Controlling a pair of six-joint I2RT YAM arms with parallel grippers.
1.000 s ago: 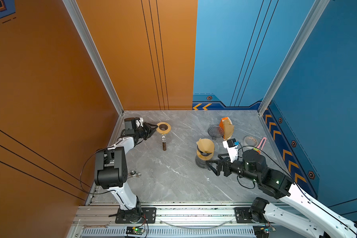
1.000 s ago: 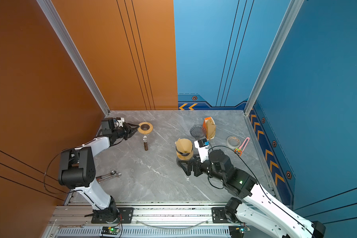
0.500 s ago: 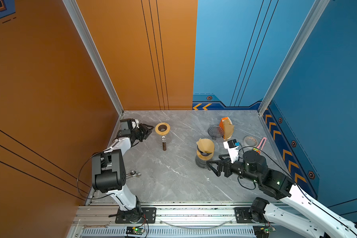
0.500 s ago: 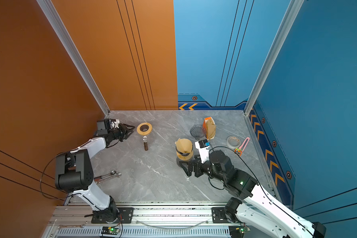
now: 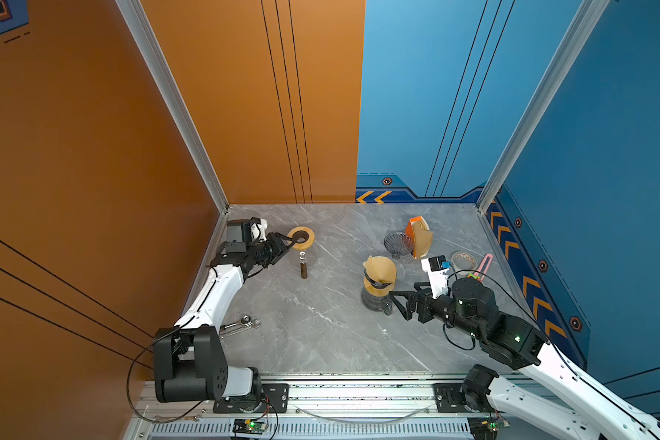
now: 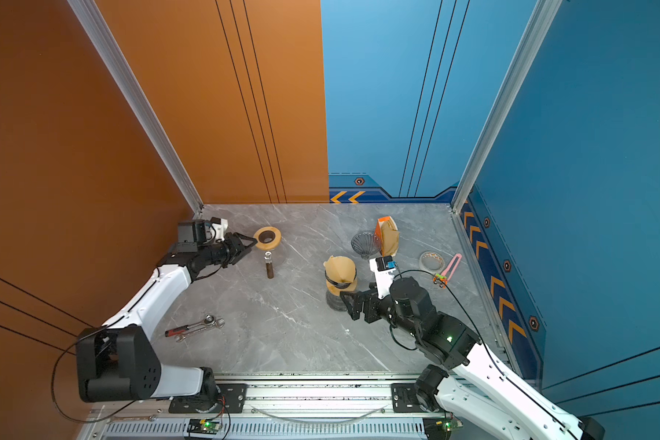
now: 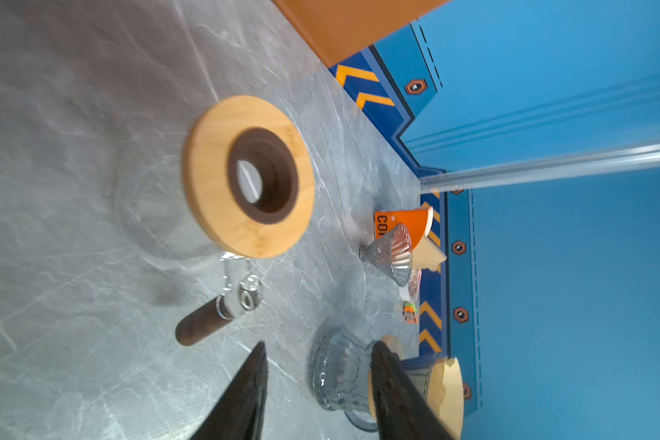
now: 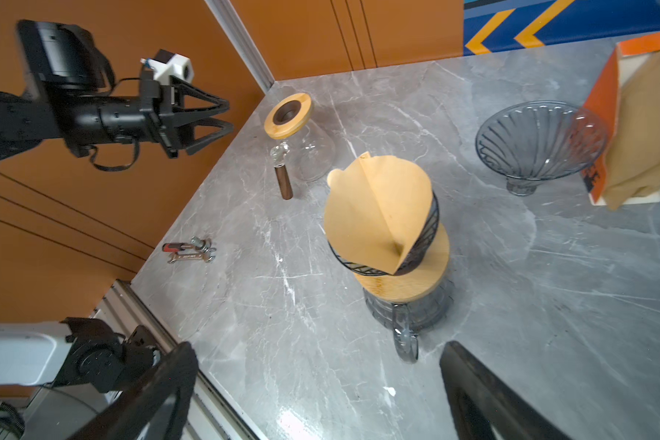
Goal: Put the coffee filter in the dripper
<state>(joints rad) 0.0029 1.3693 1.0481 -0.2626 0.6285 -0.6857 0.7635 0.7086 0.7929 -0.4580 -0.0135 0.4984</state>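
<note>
- Table (image 5: 321,335): grey slab, with the work just right of centre.
- Right gripper (image 5: 399,304): at 5 o'clock of the carafe, jaws spread wide, empty. Probably held clear so it doesn't knock the stack.
- Left gripper (image 8: 228,116): at the table's 10 o'clock, jaws part open, nothing between them, well apart from the work.
- Carafe (image 8: 408,312): carries the wire dripper (image 8: 423,247) on a wooden collar.
- Filter (image 8: 378,205): in the dripper, leaning, one fold proud of the rim. Looks placed.
- Cannot tell if its tip seats fully. The wrist view cuts off the right jaws.
</note>
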